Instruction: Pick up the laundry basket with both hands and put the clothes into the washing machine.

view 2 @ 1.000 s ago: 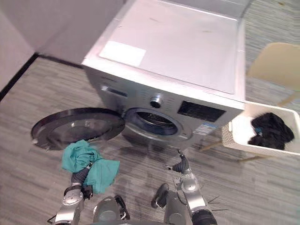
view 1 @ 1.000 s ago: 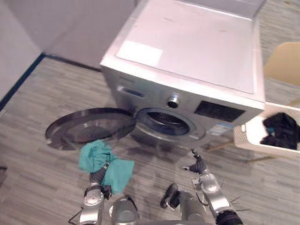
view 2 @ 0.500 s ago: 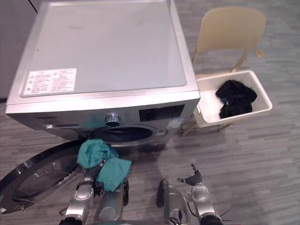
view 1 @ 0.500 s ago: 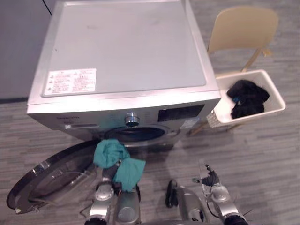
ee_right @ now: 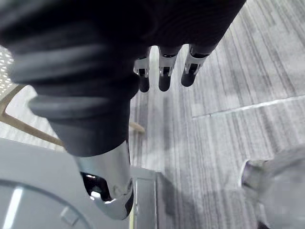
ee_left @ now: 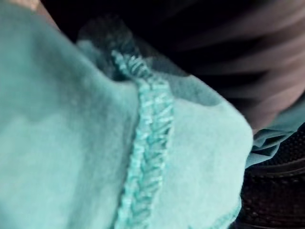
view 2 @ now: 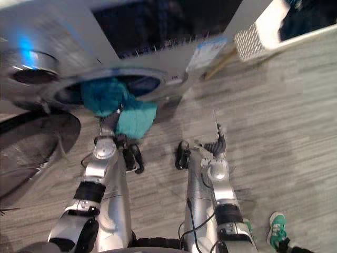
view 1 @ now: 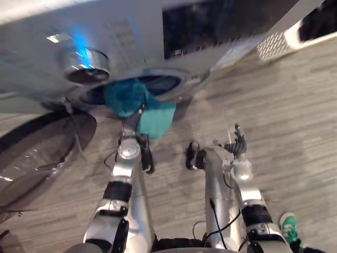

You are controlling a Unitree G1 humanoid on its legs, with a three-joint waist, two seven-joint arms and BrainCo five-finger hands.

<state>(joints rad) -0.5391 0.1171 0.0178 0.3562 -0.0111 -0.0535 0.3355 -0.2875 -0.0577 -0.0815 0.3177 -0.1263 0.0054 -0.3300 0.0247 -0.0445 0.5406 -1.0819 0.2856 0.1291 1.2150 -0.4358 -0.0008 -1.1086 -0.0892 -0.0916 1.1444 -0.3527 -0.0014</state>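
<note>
Since half a second ago the teal cloth [view 1: 129,97] is brought up to the washing machine [view 1: 210,26] drum opening [view 1: 176,84] for loading, borne on the left hand [view 1: 130,126], whose grip cannot be told under the fabric, while the right hand [view 1: 237,145] is held empty, fingers straight, and the laundry basket [view 1: 274,45] is left beside the machine.

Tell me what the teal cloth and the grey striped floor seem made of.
The teal cloth looks like soft, matte knit or fleece fabric: fuzzy surface, looped stitched seam. The grey striped floor is probably wood-look vinyl or laminate, low sheen, with fine streaks and straight joint lines.
</note>
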